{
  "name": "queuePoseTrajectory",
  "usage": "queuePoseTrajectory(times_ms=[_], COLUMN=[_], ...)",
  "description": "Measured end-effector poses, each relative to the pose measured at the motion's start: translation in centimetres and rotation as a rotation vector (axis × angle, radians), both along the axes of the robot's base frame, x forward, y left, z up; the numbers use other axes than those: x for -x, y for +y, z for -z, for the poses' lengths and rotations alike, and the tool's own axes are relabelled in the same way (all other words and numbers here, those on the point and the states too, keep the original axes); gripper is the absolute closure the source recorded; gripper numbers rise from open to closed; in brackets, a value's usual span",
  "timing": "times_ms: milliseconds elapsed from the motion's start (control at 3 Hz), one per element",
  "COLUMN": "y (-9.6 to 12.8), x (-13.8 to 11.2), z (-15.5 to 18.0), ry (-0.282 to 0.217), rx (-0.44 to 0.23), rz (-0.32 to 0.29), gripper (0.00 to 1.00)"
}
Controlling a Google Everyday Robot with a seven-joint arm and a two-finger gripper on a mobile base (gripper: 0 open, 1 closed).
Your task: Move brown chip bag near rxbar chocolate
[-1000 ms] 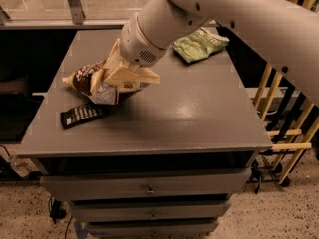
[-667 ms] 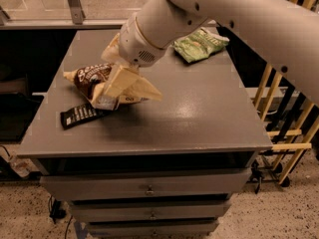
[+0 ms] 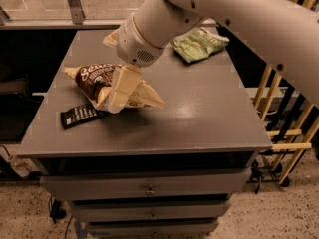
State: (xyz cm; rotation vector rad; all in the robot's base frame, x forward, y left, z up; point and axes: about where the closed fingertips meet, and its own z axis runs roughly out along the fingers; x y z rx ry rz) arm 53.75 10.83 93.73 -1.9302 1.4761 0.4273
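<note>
Lower now than a second ago, the large crinkled brown chip bag (image 3: 92, 78) with white lettering and a pale back has sunk toward the front-left of the grey metal counter (image 3: 199, 113). Its bottom edge reaches the right end of the small flat black rxbar chocolate (image 3: 77, 116) wrapper with white text. The bar itself has not shifted.

The cream-coloured claw (image 3: 121, 88) sits over the middle of the bag, tilted down and to the left, wide open. The bag's whole weight rests on the counter.

For the task this means the carry looks essentially finished: the bag is just beside the bar, probably touching it. What remains, by my reading, is lifting clear without dragging either packet.

Behind, near the far right corner, lies a smaller crumpled green chip bag (image 3: 199, 45), well apart from both and out of the way. The thick white robot arm (image 3: 224, 14) crosses above it from the upper right. Grey drawers (image 3: 149, 188) fill the counter's front, and pale wooden rails (image 3: 279, 108) stand off its right side. Nothing stands between the bag and the bar.
</note>
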Motion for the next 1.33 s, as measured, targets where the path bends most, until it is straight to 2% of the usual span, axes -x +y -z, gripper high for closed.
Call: queuePoseTrajectory(times_ms=[333,1000,1333], y=[-2.8,-13.6,-19.6], x=[-0.2,-1.9,-3.1], z=[1.2,3.3,2.7], ry=[0.024,0.038,0.016], rx=[0.068,0.231,0.304], rz=[0.033,0.226,0.350], gripper=[0.00,0.00,0.00])
